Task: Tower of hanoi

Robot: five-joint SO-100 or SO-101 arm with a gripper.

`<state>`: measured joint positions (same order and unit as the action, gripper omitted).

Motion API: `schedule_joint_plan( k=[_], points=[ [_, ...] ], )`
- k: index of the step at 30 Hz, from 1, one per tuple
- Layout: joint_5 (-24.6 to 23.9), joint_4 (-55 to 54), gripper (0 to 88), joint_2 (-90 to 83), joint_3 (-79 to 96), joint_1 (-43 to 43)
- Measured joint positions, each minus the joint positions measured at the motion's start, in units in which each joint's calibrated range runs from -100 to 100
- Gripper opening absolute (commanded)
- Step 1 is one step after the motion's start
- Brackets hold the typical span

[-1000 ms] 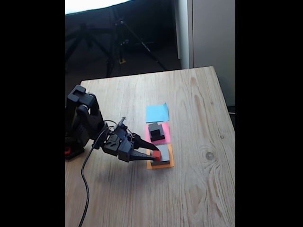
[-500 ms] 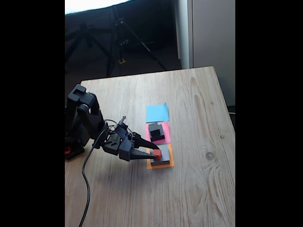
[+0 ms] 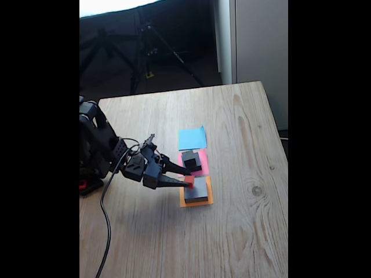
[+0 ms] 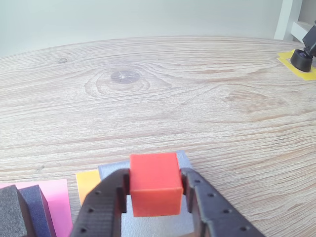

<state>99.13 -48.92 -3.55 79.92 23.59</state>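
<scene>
My gripper (image 4: 154,190) is shut on the tiny red cube (image 4: 154,183), which hangs just above the large flat grey block (image 4: 185,160). In the fixed view the gripper (image 3: 186,180) reaches from the left and holds the red cube (image 3: 189,180) over the far-left corner of the grey block (image 3: 197,189), which lies on the orange paper square (image 3: 195,201). On the pink paper square (image 3: 202,159) behind it, the small black cube (image 3: 189,156) sits on the medium black block (image 3: 193,167); both appear at the lower left of the wrist view (image 4: 15,212).
A blue paper square (image 3: 192,138) lies bare beyond the pink one. The arm's base (image 3: 93,156) and its cable (image 3: 105,226) are at the table's left edge. A tripod foot on yellow tape (image 4: 301,59) stands far right in the wrist view. Bare wood stretches to the right.
The gripper has risen a little with the red cube, lifting it off the grey block, and the arm's upper links have swung back to the left.
</scene>
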Motion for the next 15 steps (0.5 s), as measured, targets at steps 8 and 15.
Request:
schedule_joint_plan(
  k=[8,15],
  points=[
    [0.00,12.97,0.8,-11.89,0.09,-1.14],
    [0.00,30.90,0.3,-20.78,-6.35,-1.55]
  ],
)
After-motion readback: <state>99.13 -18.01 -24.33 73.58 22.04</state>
